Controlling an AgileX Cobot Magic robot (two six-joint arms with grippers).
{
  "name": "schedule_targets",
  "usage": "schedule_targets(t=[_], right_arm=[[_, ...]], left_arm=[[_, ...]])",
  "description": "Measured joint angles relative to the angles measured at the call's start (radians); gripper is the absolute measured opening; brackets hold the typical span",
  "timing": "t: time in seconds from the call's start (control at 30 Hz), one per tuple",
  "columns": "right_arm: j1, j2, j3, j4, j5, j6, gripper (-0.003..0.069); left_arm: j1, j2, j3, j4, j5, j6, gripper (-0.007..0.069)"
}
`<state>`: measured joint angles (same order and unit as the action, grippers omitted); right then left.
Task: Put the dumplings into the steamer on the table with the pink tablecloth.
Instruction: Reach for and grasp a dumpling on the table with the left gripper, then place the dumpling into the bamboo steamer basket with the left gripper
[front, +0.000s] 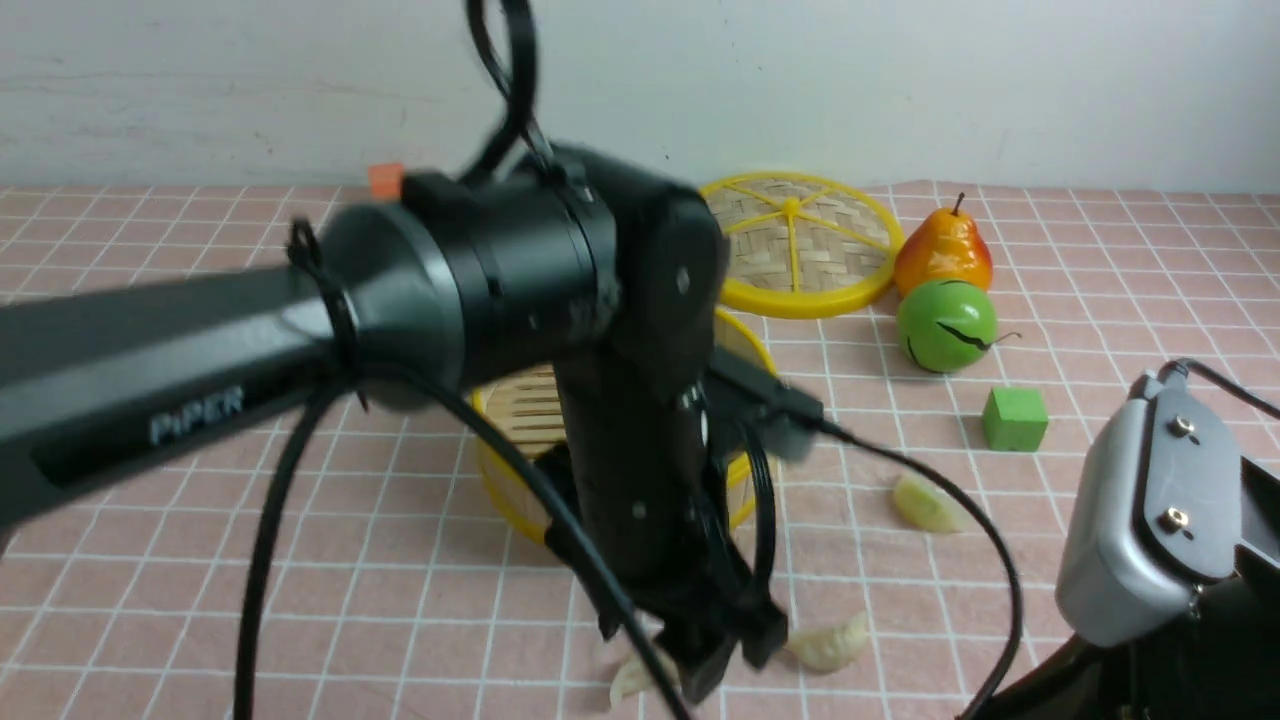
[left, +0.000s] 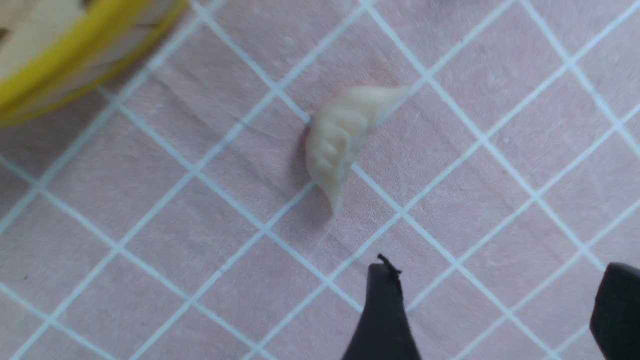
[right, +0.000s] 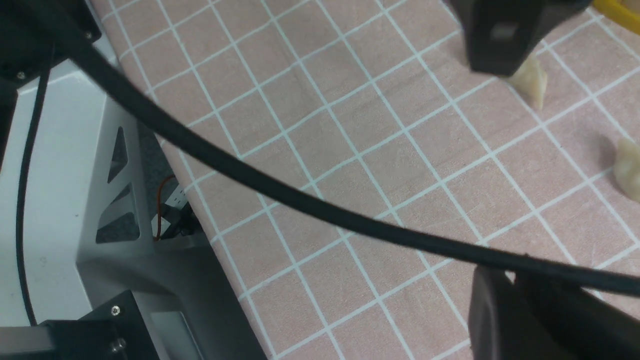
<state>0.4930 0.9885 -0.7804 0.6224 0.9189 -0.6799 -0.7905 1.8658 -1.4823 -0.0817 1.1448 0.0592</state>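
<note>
Black left arm (front: 200, 370) crosses before the round bamboo steamer (front: 515, 415) mid-table. Its left gripper (left: 500, 315), fingers spread, hangs just beside one pale crescent dumpling (left: 340, 140) near the pink gridded tablecloth's (front: 200, 600) front edge. Two more dumplings (front: 930, 505) lie rightward. The right gripper is nearly shut.

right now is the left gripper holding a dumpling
No, the dumpling lies on the pink tablecloth, clear of the left gripper, whose fingers stand apart with nothing between them.
</note>
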Motion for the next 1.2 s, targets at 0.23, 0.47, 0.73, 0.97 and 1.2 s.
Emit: schedule_targets(t=[0.23,0.47,0.73,0.97,1.2], right_arm=[[0.0,0.0,0.002,-0.002,0.012,0.0,0.0078],[0.0,0.0,0.002,-0.01,0.015,-0.002,0.0085],[0.0,0.0,0.002,-0.016,0.015,-0.004,0.0092],[0.0,0.0,0.002,-0.016,0.005,-0.004,0.0097],[0.0,0.0,0.002,-0.01,-0.005,-0.004,0.0102]], left_arm=[[-0.024,0.044,0.118,0.158,-0.262,0.007,0.0514],[-0.024,0.114,0.118,0.185,-0.331,0.012,0.049],[-0.026,0.127,0.114,0.181,-0.301,-0.041,0.021],[-0.009,0.028,-0.029,0.232,-0.185,-0.178,0.0196],[0.163,0.007,-0.204,0.216,-0.122,-0.28,0.0196]])
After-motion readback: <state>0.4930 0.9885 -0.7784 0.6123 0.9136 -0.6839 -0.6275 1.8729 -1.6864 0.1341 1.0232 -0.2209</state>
